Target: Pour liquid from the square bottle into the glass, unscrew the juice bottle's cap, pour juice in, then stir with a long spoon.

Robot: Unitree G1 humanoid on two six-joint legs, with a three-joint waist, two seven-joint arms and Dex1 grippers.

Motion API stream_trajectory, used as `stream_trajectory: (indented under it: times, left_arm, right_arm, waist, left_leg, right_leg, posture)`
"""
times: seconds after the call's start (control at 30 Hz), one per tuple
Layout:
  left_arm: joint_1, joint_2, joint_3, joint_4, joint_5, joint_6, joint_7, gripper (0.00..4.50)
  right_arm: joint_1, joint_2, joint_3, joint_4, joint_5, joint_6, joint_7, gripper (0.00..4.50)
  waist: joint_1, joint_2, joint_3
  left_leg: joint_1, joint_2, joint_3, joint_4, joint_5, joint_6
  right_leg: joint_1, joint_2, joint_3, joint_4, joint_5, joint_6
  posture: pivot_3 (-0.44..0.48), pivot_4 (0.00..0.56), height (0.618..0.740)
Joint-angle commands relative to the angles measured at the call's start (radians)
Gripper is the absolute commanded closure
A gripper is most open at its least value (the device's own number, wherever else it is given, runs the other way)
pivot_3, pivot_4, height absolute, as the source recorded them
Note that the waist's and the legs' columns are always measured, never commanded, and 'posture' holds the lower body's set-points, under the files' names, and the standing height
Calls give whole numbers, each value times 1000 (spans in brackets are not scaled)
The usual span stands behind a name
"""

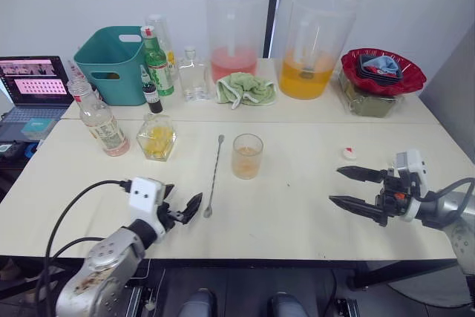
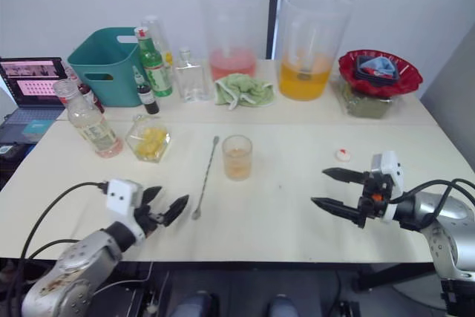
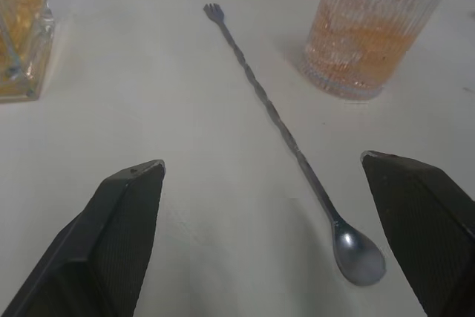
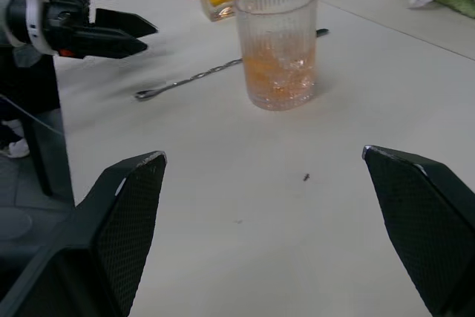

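Stir step at hand, we judge: glass (image 1: 247,156), centre frame, holds orange liquid; long spoon (image 1: 214,176) flat on tabletop (image 1: 297,206) just left of it. Left end effector (image 1: 182,211), lower left, fingers spread, empty, near spoon bowl. Right end effector (image 1: 358,188), lower right, spread, empty. Next we close left fingers on spoon handle.

A teal basket (image 1: 113,61) stands at the surface's (image 1: 297,206) back left. Right of it stand a green bottle (image 1: 156,63), a green cloth (image 1: 245,88), two large beakers (image 1: 312,42) and a red bowl (image 1: 382,70); a laptop (image 1: 33,87) sits left of it.

lab, laptop (image 1: 33,87), big beakers (image 1: 310,44)
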Motion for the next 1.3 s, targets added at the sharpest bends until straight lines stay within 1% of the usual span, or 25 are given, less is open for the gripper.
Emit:
stream_trajectory:
  times: [0.03,0.1,0.23,0.37,0.47,0.63,0.7,0.8,0.87,0.93,1.0,1.07,1.13,1.2,1.23,1.27,1.3]
  left_arm:
    - [-83,-36,-96,86,104,8,76,19]
    - [-126,-85,-89,148,122,23,126,19]
    - [-215,-134,-141,259,162,17,128,19]
    - [-263,-174,-173,330,202,53,147,1171]
    - [-268,-155,-209,333,248,81,144,2214]
    - [-247,-112,-182,294,250,91,110,3929]
    - [-230,-84,-168,263,243,93,83,4444]
    - [-198,5,-128,191,222,75,7,4444]
    - [-180,48,-101,160,209,65,-30,4444]
    - [-158,93,-55,126,180,53,-79,4444]
    - [-125,148,28,107,139,36,-140,4444]
    - [-113,163,78,102,110,36,-158,4444]
    - [-119,155,97,97,91,48,-156,4444]
    - [-152,113,98,94,80,79,-118,4444]
    - [-167,91,97,93,76,94,-99,3911]
    - [-184,61,94,87,65,114,-79,3702]
    - [-201,26,85,78,57,133,-57,3326]
  right_arm:
    - [-17,-12,22,-72,1,-4,5,0]
    - [-19,-11,33,-86,-4,-9,1,0]
    - [-16,-7,42,-103,-11,-11,-12,0]
    - [-20,7,42,-110,-10,-13,-36,0]
    - [-21,15,40,-116,-11,-12,-55,0]
    - [-16,22,56,-112,-36,-27,-70,0]
    - [-14,31,74,-104,-59,-50,-68,0]
    - [-18,48,92,-86,-74,-72,-66,0]
    - [-24,56,101,-73,-83,-83,-63,0]
    - [-35,68,114,-53,-94,-97,-61,0]
    - [-48,82,134,-28,-108,-117,-57,0]
    - [-56,92,146,-12,-118,-129,-55,0]
    - [-63,100,155,0,-126,-139,-55,0]
    - [-71,110,167,13,-137,-151,-59,0]
    - [-72,113,171,17,-142,-156,-61,0]
    - [-71,115,171,19,-144,-159,-61,0]
    - [-69,116,170,19,-147,-161,-61,0]
  waist:
    - [5,0,0]
    - [7,0,0]
    - [9,0,0]
    - [13,1,-1]
    - [16,1,-1]
    - [9,1,-3]
    - [3,1,-3]
    - [-8,2,-4]
    - [-12,3,-4]
    - [-14,2,-4]
    - [-16,2,-4]
    - [-17,2,-4]
    - [-10,2,-4]
    - [-2,2,-4]
    - [2,2,-4]
    - [6,2,-4]
    - [7,2,-4]
  left_leg:
    - [0,0,0,1,0,0]
    - [0,-1,0,2,0,0]
    - [-2,-1,-1,2,0,0]
    - [-2,-2,0,3,0,0]
    - [-2,-2,-1,4,0,0]
    - [-1,-2,-1,3,0,0]
    - [-1,-2,-1,3,0,0]
    - [0,-1,-2,0,0,0]
    - [0,-1,-2,-1,0,0]
    - [0,-1,-3,-1,0,0]
    - [0,-1,-4,-1,0,0]
    - [0,-1,-4,-1,0,0]
    - [0,-1,-4,-1,0,0]
    - [0,-2,-4,0,0,0]
    - [-1,-2,-4,0,0,0]
    - [-1,-2,-4,1,0,0]
    - [-1,-2,-4,1,0,0]
  right_leg:
    - [0,0,0,0,0,0]
    - [0,0,0,0,0,0]
    - [0,0,-1,0,0,1]
    - [1,0,-1,0,1,1]
    - [1,0,-1,0,1,1]
    - [2,0,-1,0,1,1]
    - [1,0,-1,0,1,1]
    - [1,0,-1,0,1,1]
    - [0,0,0,1,1,1]
    - [0,0,0,1,1,1]
    - [0,0,0,0,1,1]
    - [-1,0,0,0,1,1]
    - [-1,0,-1,0,1,1]
    - [0,-1,-1,0,1,1]
    - [0,-1,-1,0,1,1]
    - [0,-1,-1,0,1,1]
    - [0,-1,-1,0,1,1]
  posture:
    - [0,150,740]
    - [0,150,740]
    - [0,150,740]
    - [0,150,740]
    - [0,150,740]
    - [0,150,740]
    - [0,150,740]
    - [0,150,740]
    - [0,150,740]
    - [0,150,740]
    - [0,150,740]
    - [0,150,740]
    - [0,150,740]
    - [0,150,740]
    - [0,150,740]
    - [0,150,740]
    - [0,150,740]
